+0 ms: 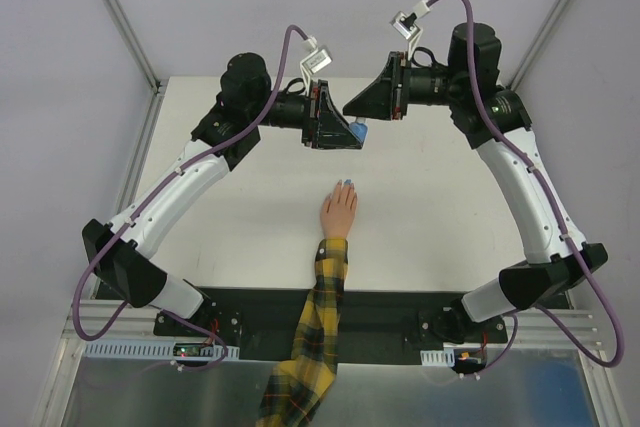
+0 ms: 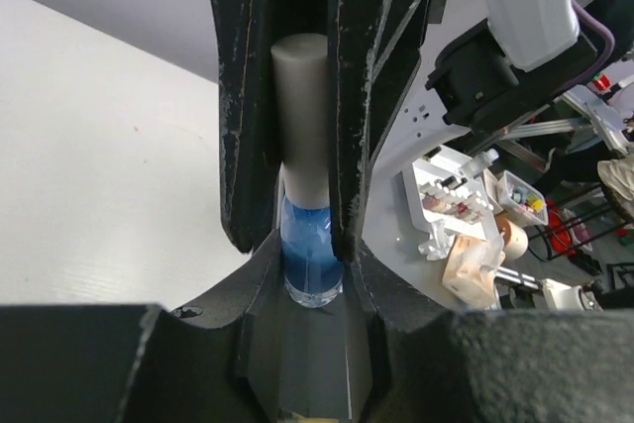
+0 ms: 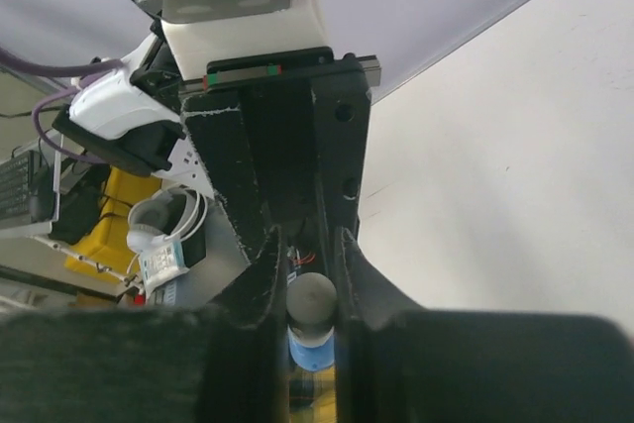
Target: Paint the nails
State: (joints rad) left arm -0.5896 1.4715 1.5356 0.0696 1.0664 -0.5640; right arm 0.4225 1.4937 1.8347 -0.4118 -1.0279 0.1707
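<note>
Above the white table [image 1: 430, 207] by the grey wall [image 1: 320, 7], the left claw [image 1: 348, 130] is squeezing a blue bottle [image 2: 312, 255] and the right claw [image 3: 309, 245] is pinching its cap [image 3: 312, 299].

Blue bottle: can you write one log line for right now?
left gripper: shut on blue bottle | right gripper: shut on white cap | hand: flat on table, a nail already blue

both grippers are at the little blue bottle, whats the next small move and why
Probably twist the right gripper to unscrew the white cap. It appears closed on the cap while the left gripper clamps the blue bottle. The cap is on, so no brush can reach the nails right now.
</note>
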